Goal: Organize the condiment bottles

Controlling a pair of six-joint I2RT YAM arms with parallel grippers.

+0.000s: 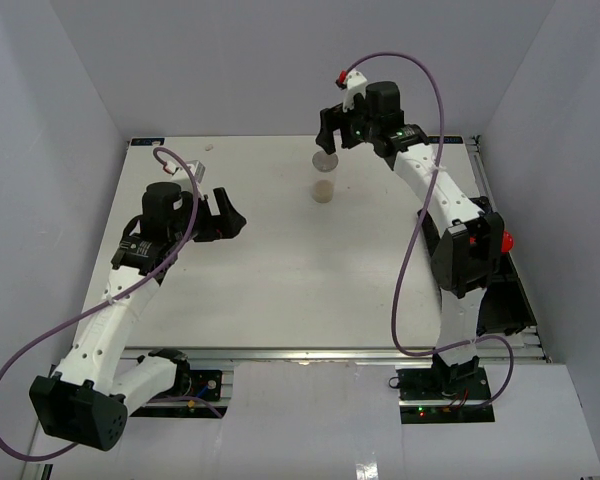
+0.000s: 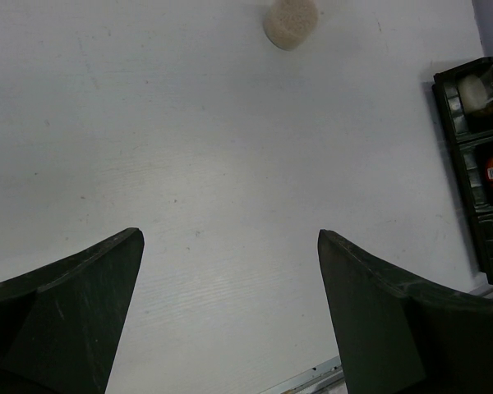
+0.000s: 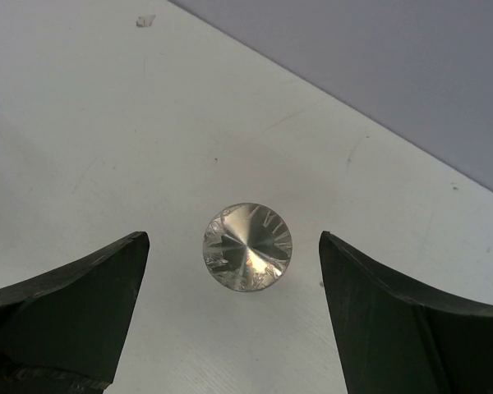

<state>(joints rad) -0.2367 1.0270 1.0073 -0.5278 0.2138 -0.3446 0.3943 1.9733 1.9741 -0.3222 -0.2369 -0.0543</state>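
Jaws of both arms gape empty, the right pair hanging over the upright silver-lidded bottle (image 3: pixel 247 246).

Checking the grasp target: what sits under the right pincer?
A small clear bottle with a faceted silver-grey lid, upright on the white table, untouched between the fingers of the open right pincer. The lid covers its contents.

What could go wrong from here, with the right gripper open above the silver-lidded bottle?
1. The right gripper is open around the silver-lidded bottle, but the lid sits slightly off-centre between the fingers. One finger may touch first and tip the bottle.
2. In the top view, the bottle stands upright. A swing while lowering could knock it over.
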